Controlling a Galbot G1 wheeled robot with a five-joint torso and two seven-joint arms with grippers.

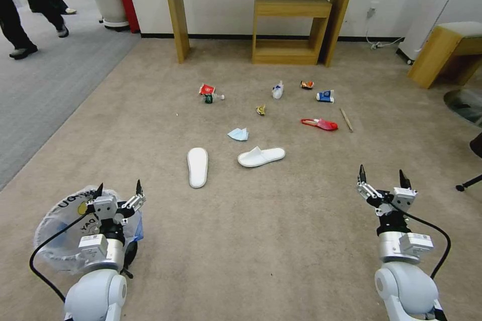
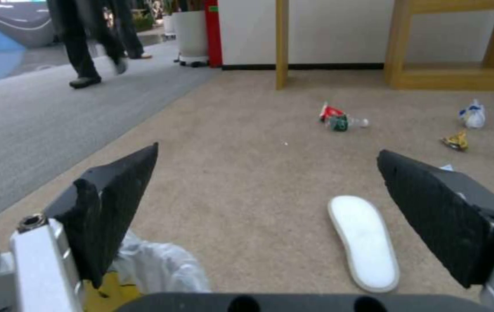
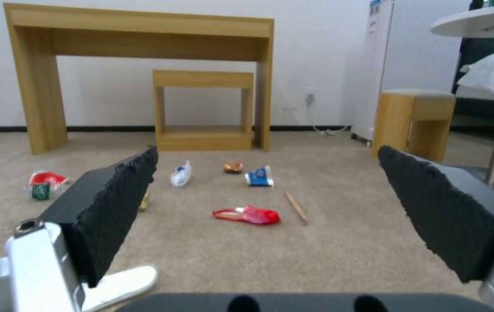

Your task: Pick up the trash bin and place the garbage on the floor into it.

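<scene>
The bin [image 1: 55, 230] stands on the floor [image 1: 281, 241] at the robot's near left, directly below the left gripper [image 1: 118, 189], which hovers over its far rim with jaws spread wide and empty. The right gripper [image 1: 382, 175] (equally wide, also empty) hangs well apart on the opposite side, so the left arm is judged better placed for the pickup. The garbage lies ahead, the slippers [image 1: 197, 166] nearest and smaller litter beyond.
</scene>
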